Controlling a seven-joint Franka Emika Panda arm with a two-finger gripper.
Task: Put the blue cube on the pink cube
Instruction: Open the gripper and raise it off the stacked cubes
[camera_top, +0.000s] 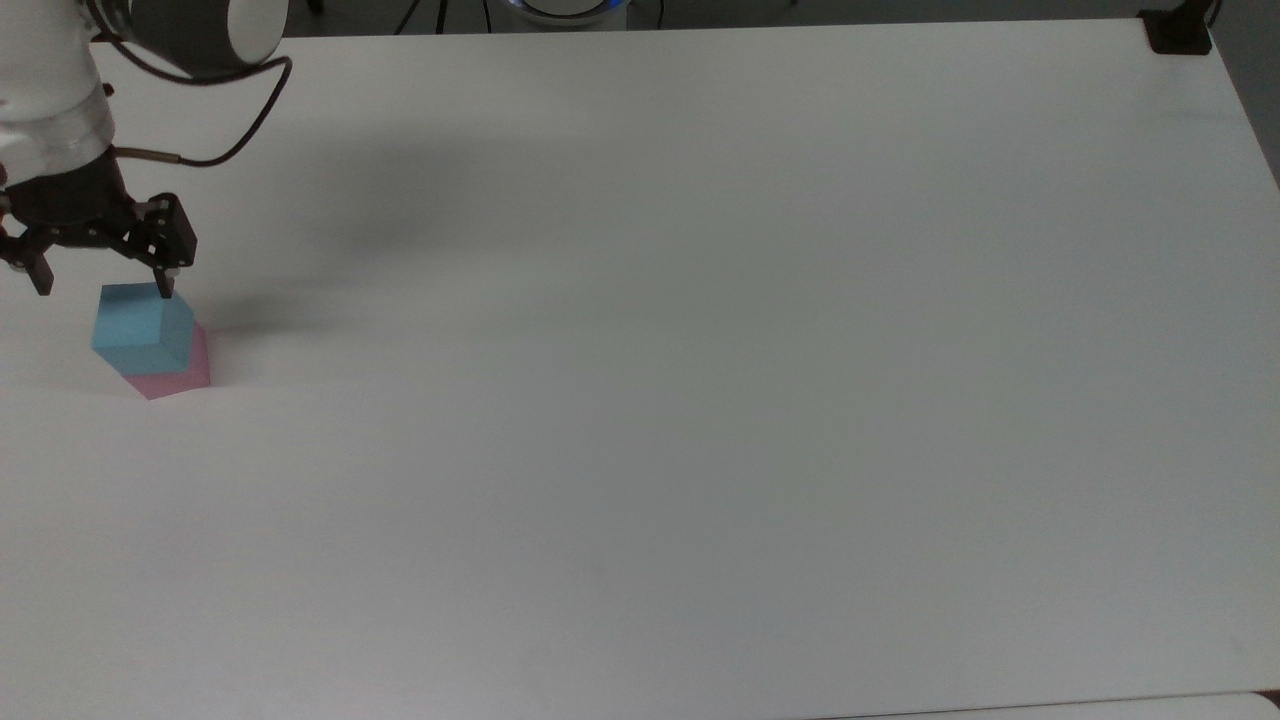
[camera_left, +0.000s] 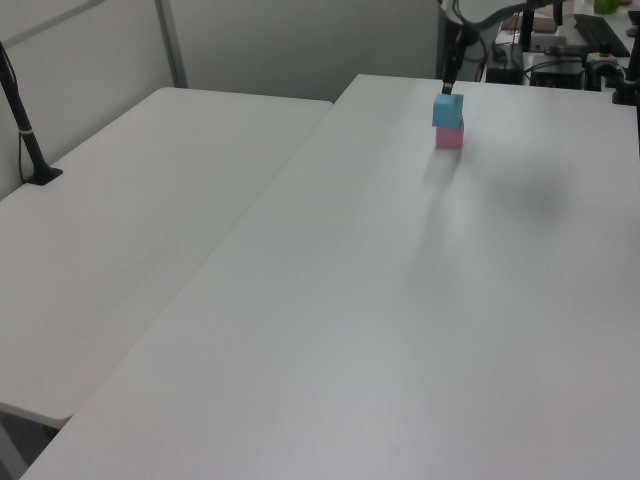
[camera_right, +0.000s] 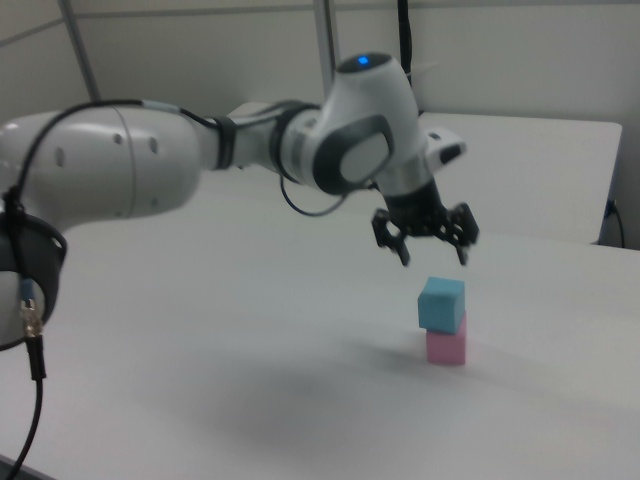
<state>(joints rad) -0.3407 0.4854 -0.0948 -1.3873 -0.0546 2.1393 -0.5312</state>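
Observation:
The blue cube (camera_top: 140, 328) rests on top of the pink cube (camera_top: 180, 372) at the top view's far left. The stack also appears as blue cube (camera_right: 441, 303) over pink cube (camera_right: 446, 346) in the right view, and as blue cube (camera_left: 448, 110) over pink cube (camera_left: 449, 136) at the far end of the table in the left view. My gripper (camera_top: 100, 278) hangs open just above the blue cube, clear of it, with nothing between its fingers. In the right view the gripper (camera_right: 433, 256) is a short gap above the stack.
The white table (camera_top: 700, 400) spreads wide to the top view's right of the stack. A black clamp (camera_top: 1178, 32) sits at its far right corner. A second white table (camera_left: 120, 230) adjoins in the left view, with a black post (camera_left: 28, 140) on it.

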